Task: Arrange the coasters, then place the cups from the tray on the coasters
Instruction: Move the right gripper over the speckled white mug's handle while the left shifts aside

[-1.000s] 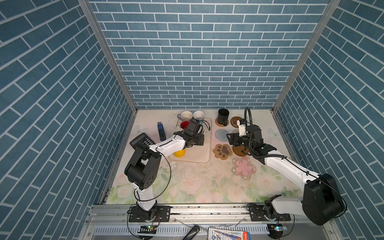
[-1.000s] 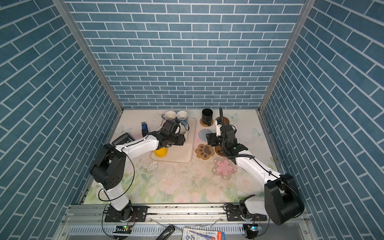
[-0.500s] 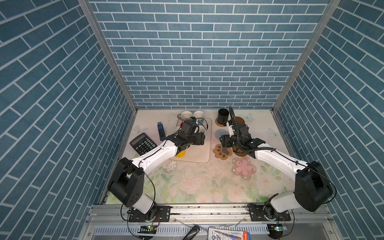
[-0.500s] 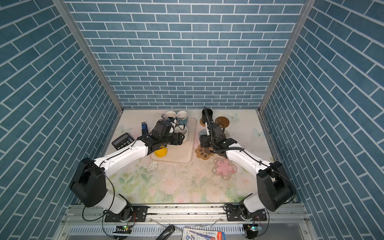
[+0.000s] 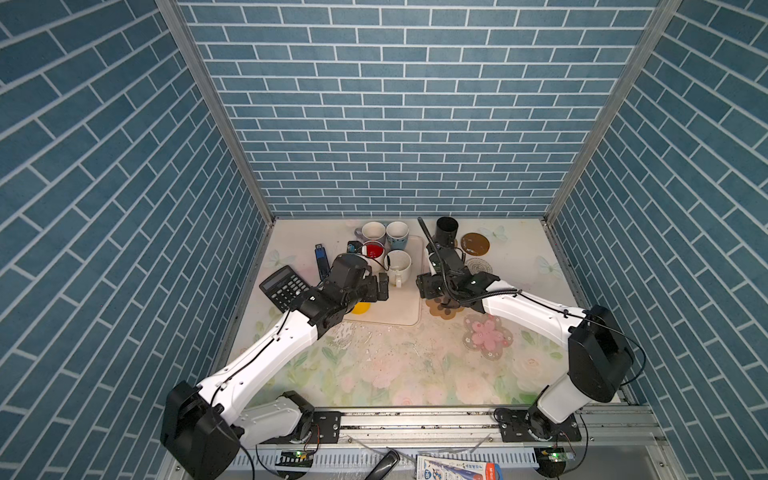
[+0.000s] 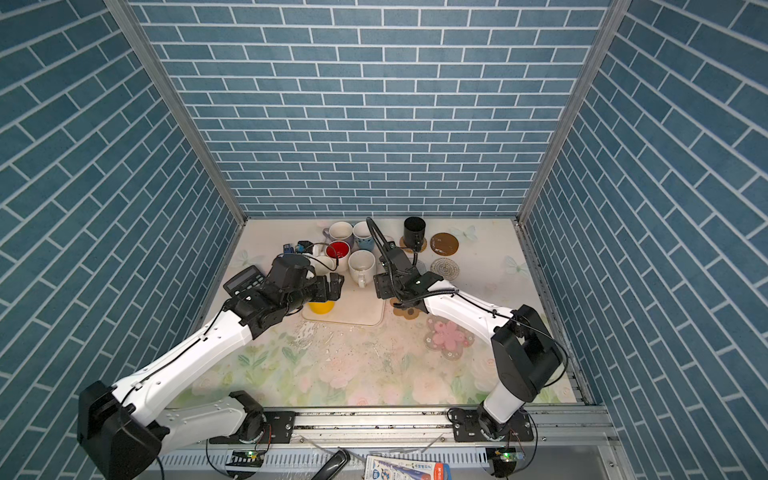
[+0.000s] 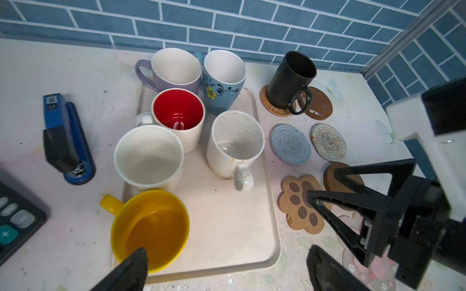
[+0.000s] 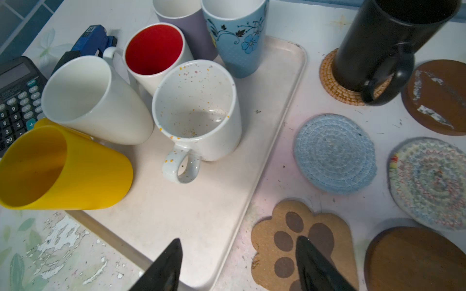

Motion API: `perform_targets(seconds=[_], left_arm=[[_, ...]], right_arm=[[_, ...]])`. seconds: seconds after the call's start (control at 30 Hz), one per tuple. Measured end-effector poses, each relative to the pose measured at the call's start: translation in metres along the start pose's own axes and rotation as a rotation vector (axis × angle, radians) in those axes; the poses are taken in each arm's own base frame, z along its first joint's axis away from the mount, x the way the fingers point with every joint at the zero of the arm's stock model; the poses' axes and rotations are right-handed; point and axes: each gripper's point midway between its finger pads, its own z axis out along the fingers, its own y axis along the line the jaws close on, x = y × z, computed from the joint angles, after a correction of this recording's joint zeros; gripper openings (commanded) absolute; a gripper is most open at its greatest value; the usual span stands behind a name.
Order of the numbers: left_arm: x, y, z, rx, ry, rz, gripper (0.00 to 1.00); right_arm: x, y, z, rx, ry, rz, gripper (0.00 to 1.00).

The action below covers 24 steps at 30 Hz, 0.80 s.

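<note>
Six cups (image 5: 399, 262) cluster at the beige tray (image 5: 395, 309), centre frame in both top views; the black cup (image 5: 446, 230) stands on the woven tan coaster (image 7: 273, 108) just right. The left gripper (image 5: 383, 286) and right gripper (image 5: 424, 286) hover at the tray, fingers spread wide, empty.

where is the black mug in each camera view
In a top view: black mug at the back of the table, right of the tray.
In a top view: black mug, same back spot.
Left wrist: black mug on the woven mat, off the tray.
Right wrist: black mug on that mat, rim cut off by the frame.
Shared landmark: brown disc beside the mug in all four views.
</note>
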Motion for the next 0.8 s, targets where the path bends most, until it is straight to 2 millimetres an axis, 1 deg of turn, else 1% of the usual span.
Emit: perform_targets(seconds=[0.07,0.13,0.3,0.37,0.43,0.57,0.7,0.8], left_arm=[[0.005,0.007,-0.002,-0.023,0.015,-0.004,0.99],[0.014,0.014,-0.002,-0.046,0.038,-0.011,0.99],[0.047,0.033,0.001,-0.095,0.098,-0.017,0.99],[0.056,0.040,0.000,-0.118,0.107,-0.019,0.99],[0.060,0.045,-0.001,-0.134,0.108,-0.023,0.99],[0.063,0.053,-0.001,-0.163,0.085,-0.034,0.99],[0.072,0.064,-0.001,-0.200,0.079,-0.037,0.99],[0.073,0.067,-0.002,-0.209,0.073,-0.036,0.99]], right_arm=[[0.001,0.009,0.006,0.001,0.006,-0.009,0.70],[0.004,0.015,0.011,0.002,0.015,-0.010,0.70],[0.013,0.025,0.027,0.004,0.040,0.002,0.69],[0.013,0.029,0.034,0.005,0.045,0.014,0.69],[0.011,0.032,0.040,0.005,0.044,0.022,0.69],[0.005,0.035,0.048,0.006,0.037,0.041,0.68],[-0.004,0.040,0.056,0.004,0.024,0.052,0.68],[-0.008,0.044,0.062,0.003,0.022,0.054,0.67]])
